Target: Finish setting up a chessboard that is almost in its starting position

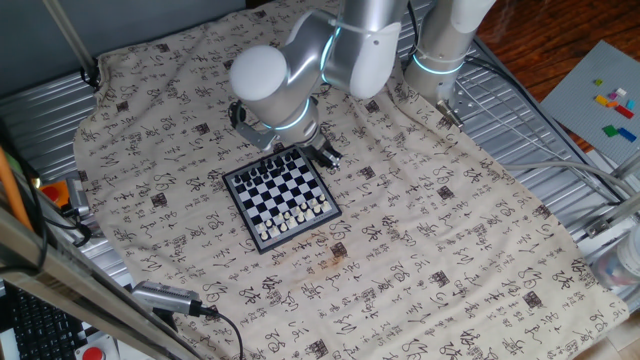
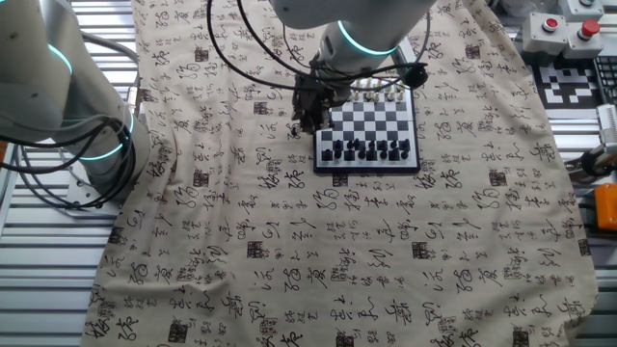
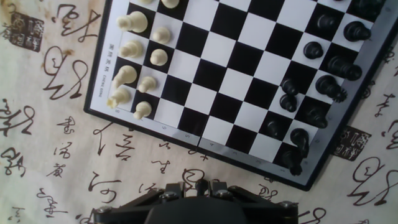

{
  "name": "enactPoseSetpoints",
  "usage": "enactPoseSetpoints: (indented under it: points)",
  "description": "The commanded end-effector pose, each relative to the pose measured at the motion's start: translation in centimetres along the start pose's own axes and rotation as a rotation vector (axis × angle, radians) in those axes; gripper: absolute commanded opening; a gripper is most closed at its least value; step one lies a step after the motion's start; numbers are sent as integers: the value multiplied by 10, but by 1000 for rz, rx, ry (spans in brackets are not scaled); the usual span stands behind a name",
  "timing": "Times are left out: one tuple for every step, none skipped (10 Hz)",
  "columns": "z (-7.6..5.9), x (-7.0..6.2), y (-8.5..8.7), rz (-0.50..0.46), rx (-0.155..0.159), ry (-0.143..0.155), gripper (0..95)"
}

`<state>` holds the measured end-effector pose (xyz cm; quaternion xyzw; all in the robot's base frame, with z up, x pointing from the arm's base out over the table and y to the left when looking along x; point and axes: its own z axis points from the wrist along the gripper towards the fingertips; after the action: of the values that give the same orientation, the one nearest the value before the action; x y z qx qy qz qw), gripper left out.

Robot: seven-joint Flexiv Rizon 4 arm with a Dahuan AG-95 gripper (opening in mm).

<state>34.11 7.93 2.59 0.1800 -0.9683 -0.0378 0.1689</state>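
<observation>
Apparently the gripper (image 2: 308, 113) hangs just beside the chessboard (image 3: 231, 70) to look it over, though whether its jaws are open or holding anything I cannot tell.

A table of ribbed grey metal slats (image 1: 525, 115) is almost wholly draped by a beige cloth printed with dark brush-written characters (image 1: 430, 230). The cloth is creased in places, and the slats show only at the edges. A square black-and-white chessboard with a dark rim (image 1: 275, 188) lies flat on the cloth. A small brownish stain (image 1: 335, 262) marks the cloth near it.
</observation>
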Motion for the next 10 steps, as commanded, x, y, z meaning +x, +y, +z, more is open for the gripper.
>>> enactPoseSetpoints:
  points:
    - [0,1,-2,-8,0,0,190]
    - [0,0,-2,-11,1,0,190]
    - [1,0,-2,-12,2,1,190]
    - [1,0,-1,-15,3,1,190]
    - [2,0,-1,-20,4,1,190]
    - [3,-1,-1,-24,5,1,190]
    - [3,-1,0,-26,5,1,190]
    - [4,-1,-1,-30,5,2,190]
    - [3,-1,-1,-36,6,3,190]
    - [3,-1,-1,-37,6,4,190]
